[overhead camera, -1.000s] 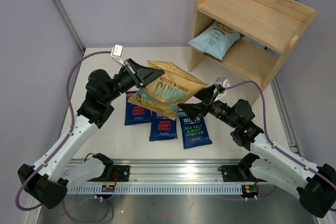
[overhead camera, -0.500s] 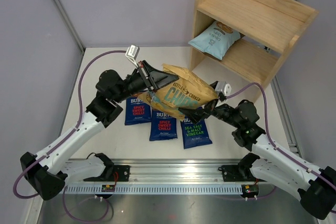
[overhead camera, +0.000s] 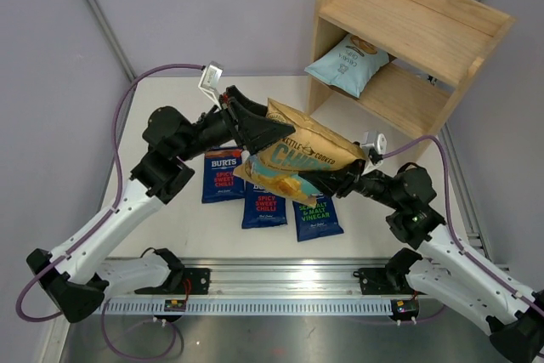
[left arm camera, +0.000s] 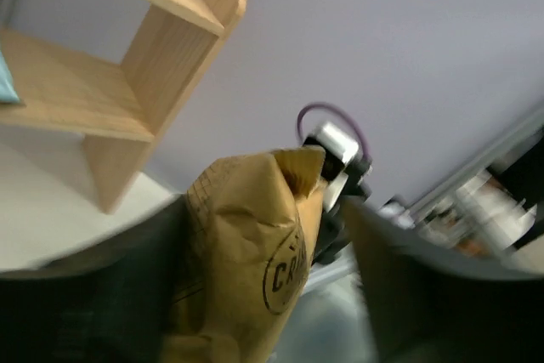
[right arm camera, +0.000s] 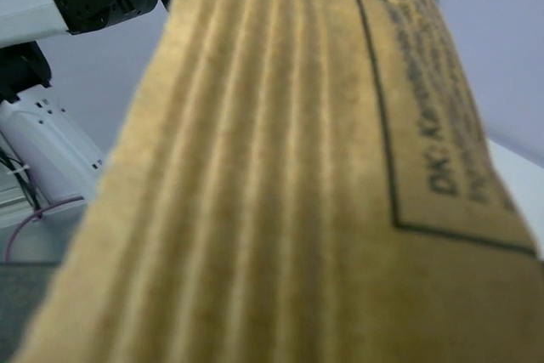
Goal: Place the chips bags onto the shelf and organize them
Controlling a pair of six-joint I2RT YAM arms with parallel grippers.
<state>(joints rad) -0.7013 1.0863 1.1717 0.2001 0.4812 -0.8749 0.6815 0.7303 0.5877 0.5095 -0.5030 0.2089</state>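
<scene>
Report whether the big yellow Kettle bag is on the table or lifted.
Lifted: only the right pincer holds the Kettle bag tilted above the Burts bags.

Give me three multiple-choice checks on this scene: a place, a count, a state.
1. Dark-blue bags lying on the table: A two, B three, C four.
2. The pale-blue bag sits on the shelf's: A upper tier, B outer side, C lower tier.
3. The yellow bag is: A held in the air, B flat on the table, C on the shelf.
1 B: three lie in a row. 2 C: it rests below the upper board. 3 A: only the right gripper clamps it above the table.
</scene>
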